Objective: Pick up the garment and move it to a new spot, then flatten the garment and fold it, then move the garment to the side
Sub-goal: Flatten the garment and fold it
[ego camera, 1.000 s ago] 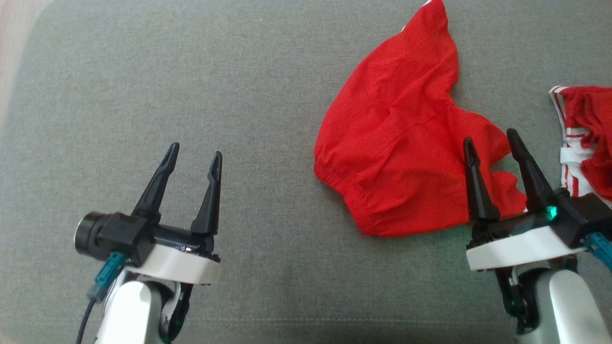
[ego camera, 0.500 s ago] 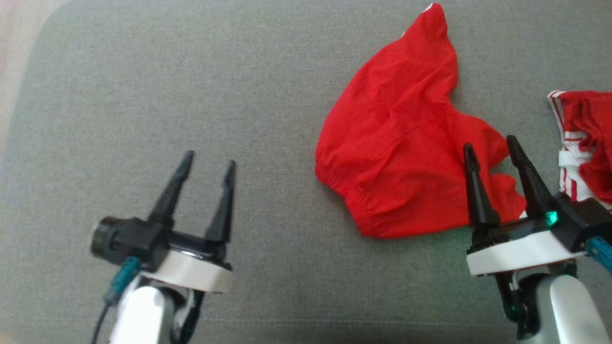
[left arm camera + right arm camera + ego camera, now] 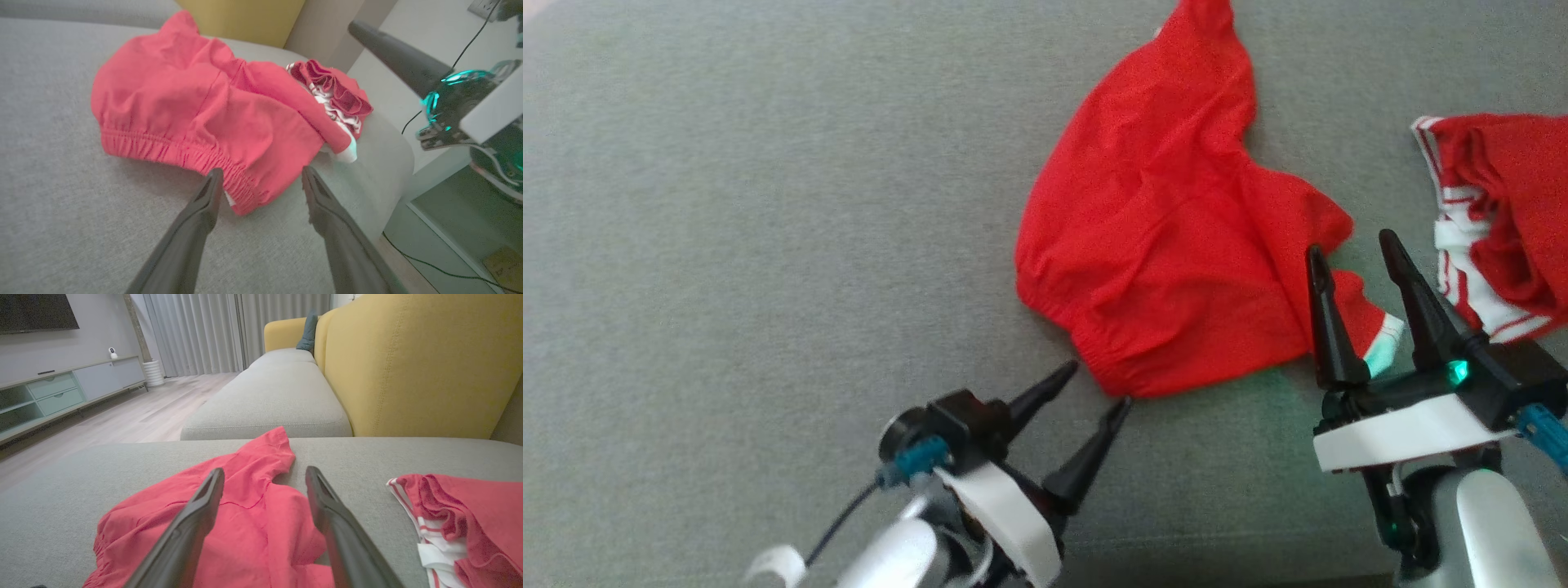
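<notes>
Left gripper is sitting at the near-left corner of the plain red fabric garment and angling up toward it. Jaws are spread wide and pinching nothing. Its fingertips are pointing at the garment's gathered elastic hem. In the left wrist view that hem corner is lying between the two tips. Can't tell whether anything is actually touching.

The garment is lying crumpled on the grey woven sofa seat. One narrow end is running to the far side, and the elastic hem is facing the robot. A small white tab is sticking out at its near-right corner.

Right gripper is hanging over that near-right corner. Jaws are spread and holding nothing. In the head view its left finger is overlapping red fabric, and the white tab is showing between the two fingers. Can't tell its height above the cloth. A green light is glowing on its body.

Right of the garment, a bunched red cloth with white stripes is lying on the same seat. A strip of grey is showing between the two.

In the right wrist view, a mustard-yellow upholstered sofa back is standing beyond the garment's far side.
</notes>
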